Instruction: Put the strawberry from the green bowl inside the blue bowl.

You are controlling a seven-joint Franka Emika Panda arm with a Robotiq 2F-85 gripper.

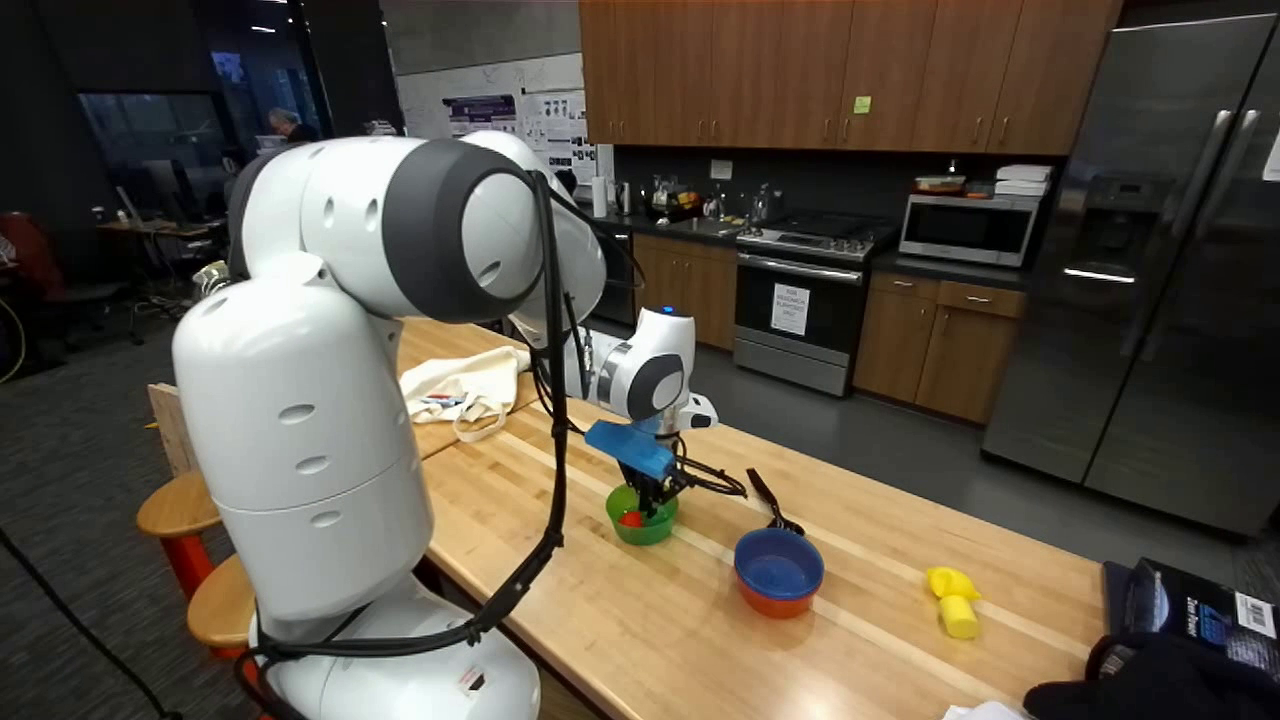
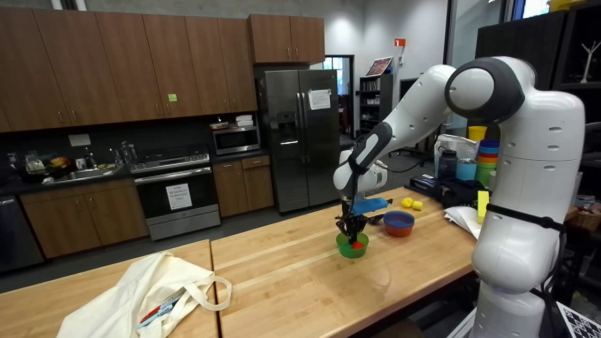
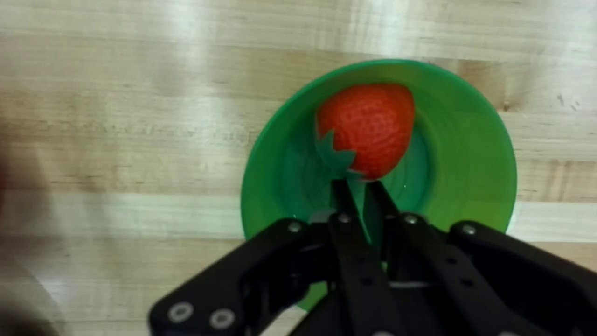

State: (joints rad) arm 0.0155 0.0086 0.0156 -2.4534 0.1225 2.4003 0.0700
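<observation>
Green bowl [image 3: 471, 168]: one, on the wooden table [image 1: 680, 620]. Strawberry [image 3: 373, 126]: one, red, lying off-centre inside the green bowl. Gripper [image 3: 356, 185]: pointing down into the green bowl; fingers [image 3: 343, 198] narrow, a slim gap between them; tips blurred, so contact with the strawberry is uncertain. Blue bowl [image 1: 779, 565]: right of the green bowl in both exterior views, an orange bowl [image 1: 776, 604] beneath it. Yellow item [image 1: 958, 616]: farther right likewise. Cloth bag [image 2: 122, 295]: left of the green bowl.
</observation>
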